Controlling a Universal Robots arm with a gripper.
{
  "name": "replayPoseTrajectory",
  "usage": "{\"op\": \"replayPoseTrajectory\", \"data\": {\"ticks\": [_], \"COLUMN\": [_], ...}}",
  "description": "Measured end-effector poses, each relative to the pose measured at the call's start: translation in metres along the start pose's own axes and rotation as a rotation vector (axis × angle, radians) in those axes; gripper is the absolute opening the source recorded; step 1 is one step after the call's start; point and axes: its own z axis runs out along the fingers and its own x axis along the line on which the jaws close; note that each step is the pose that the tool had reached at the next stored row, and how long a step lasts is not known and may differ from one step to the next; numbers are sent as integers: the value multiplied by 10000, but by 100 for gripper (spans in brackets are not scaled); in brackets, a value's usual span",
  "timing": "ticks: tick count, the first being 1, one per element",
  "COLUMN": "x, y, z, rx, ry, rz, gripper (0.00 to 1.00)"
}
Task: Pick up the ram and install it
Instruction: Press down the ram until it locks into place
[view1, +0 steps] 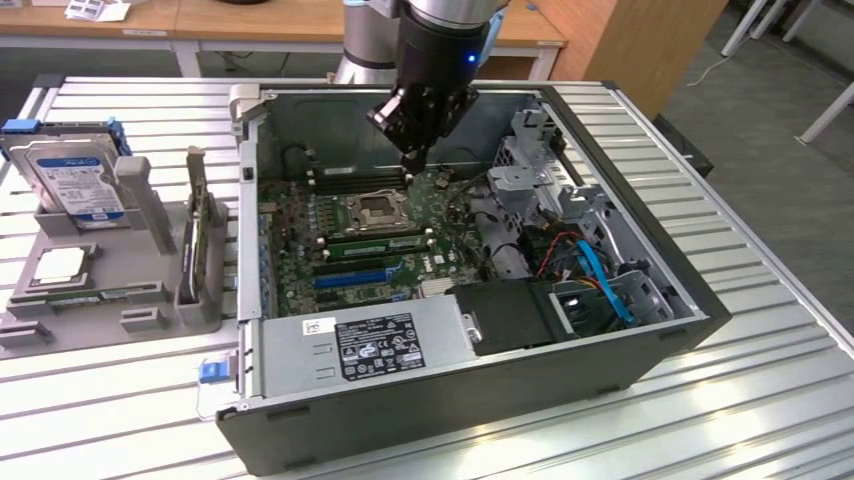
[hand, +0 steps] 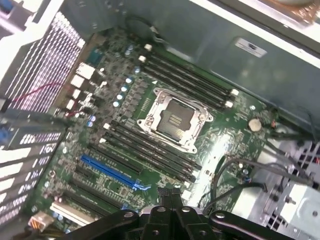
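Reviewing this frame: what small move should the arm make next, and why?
Probably a short, straight lift out of the case. The gripper is shut with nothing visible between its fingers. It hangs low over the motherboard, with the case walls around it. A green stick stands in a slot beside the CPU socket; whether it is fully seated cannot be told.

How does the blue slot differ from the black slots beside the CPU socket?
The blue slot stands alone; the black slots come grouped. The black slots have white end latches and flank the CPU socket; the blue slot lies farther off. Both are long, narrow, parallel.
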Motion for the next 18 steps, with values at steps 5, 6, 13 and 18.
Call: {"op": "replayPoseTrajectory", "data": {"ticks": [5, 6, 13, 18], "x": [0, 0, 0, 0], "y": [0, 0, 0, 0], "z": [0, 0, 0, 0], "rx": [6, 7, 16, 21], "ry": [-57, -68, -146, -202], "rz": [891, 1068, 2311, 3197], "gripper": [10, 10, 10, 10]}}
